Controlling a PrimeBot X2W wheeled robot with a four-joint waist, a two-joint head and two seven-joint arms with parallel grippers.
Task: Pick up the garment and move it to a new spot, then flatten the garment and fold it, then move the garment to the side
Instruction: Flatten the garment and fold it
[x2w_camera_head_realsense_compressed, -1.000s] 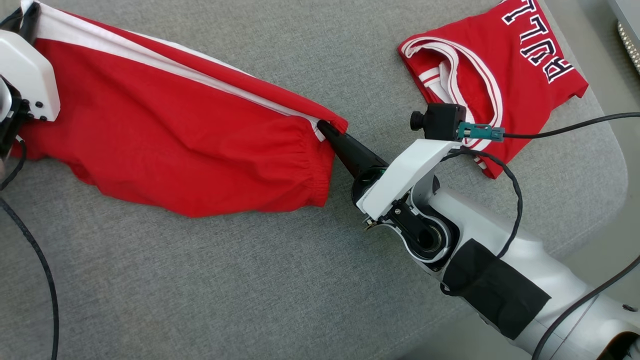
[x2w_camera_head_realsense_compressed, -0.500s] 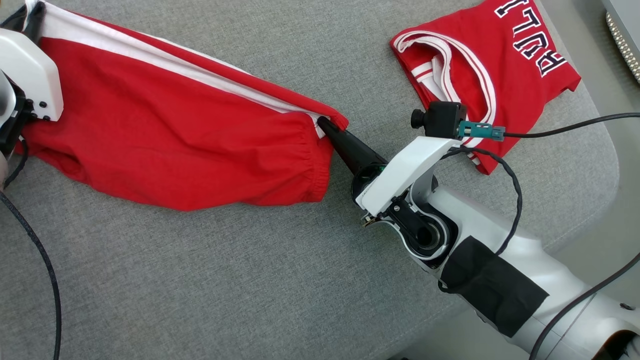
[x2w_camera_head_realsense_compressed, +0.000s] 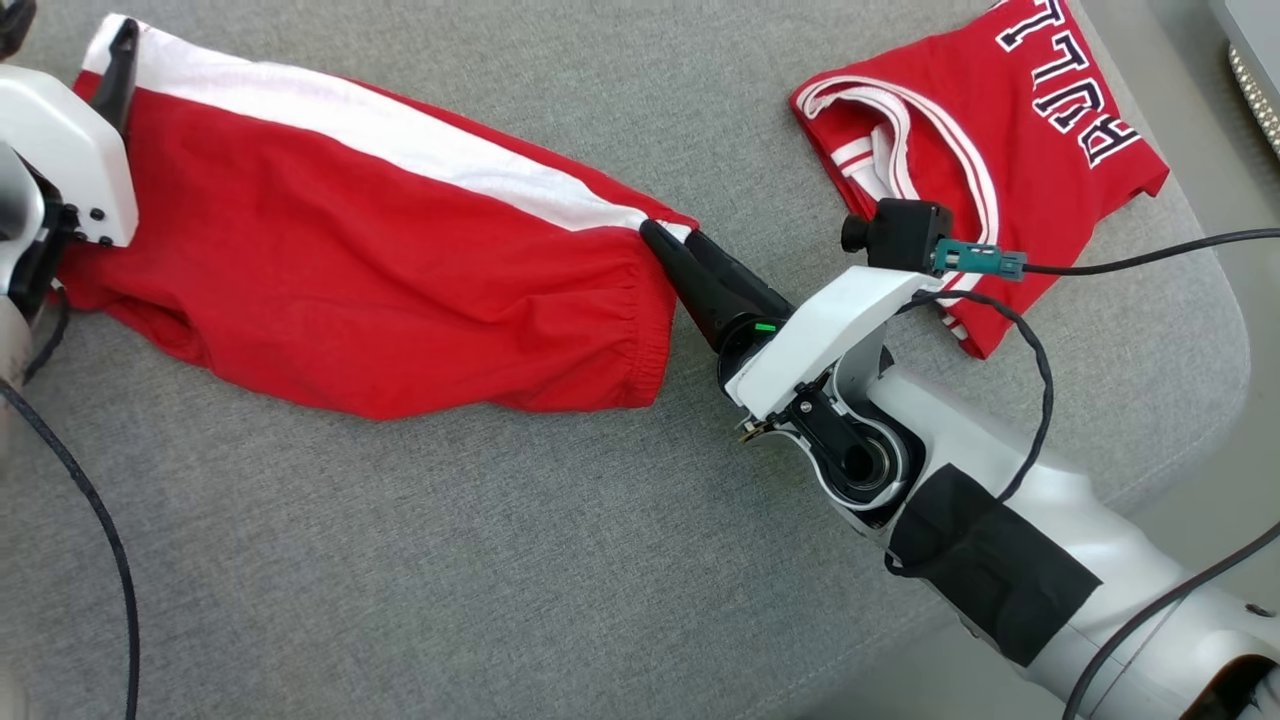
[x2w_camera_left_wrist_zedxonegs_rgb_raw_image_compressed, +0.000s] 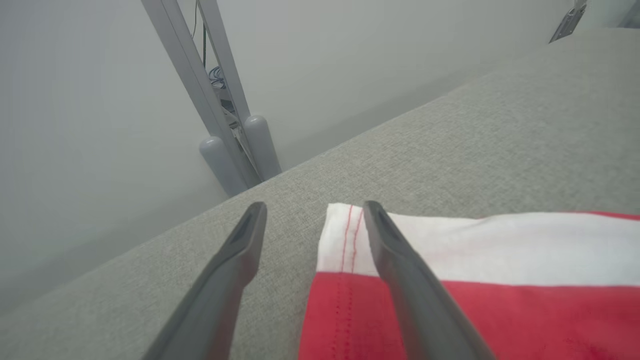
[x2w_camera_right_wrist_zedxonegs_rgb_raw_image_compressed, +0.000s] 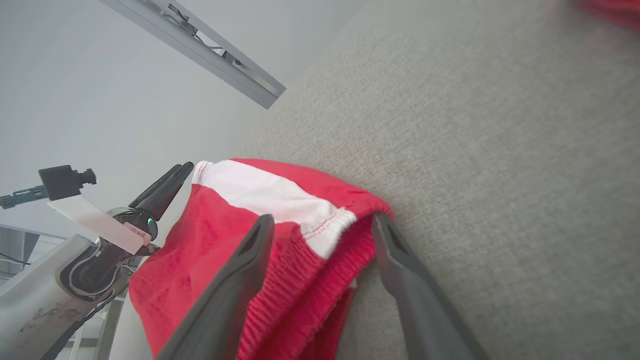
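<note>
A grey woven fabric cushion (x2w_camera_head_realsense_compressed: 500, 560) with a rounded corner; behind it a plain pale wall (x2w_camera_left_wrist_zedxonegs_rgb_raw_image_compressed: 75, 100) and slanted grey metal struts (x2w_camera_left_wrist_zedxonegs_rgb_raw_image_compressed: 193, 85), perhaps a stand.

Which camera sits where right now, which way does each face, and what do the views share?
Left wrist view: low, along the open left gripper toward the red shorts' white corner.
Right wrist view: low, along the open right gripper, fingers either side of the gathered end; left gripper opposite.
Head view: above, looking down at grey cushion, shorts, jersey; both grippers show.
Shared: all see the shorts.
</note>
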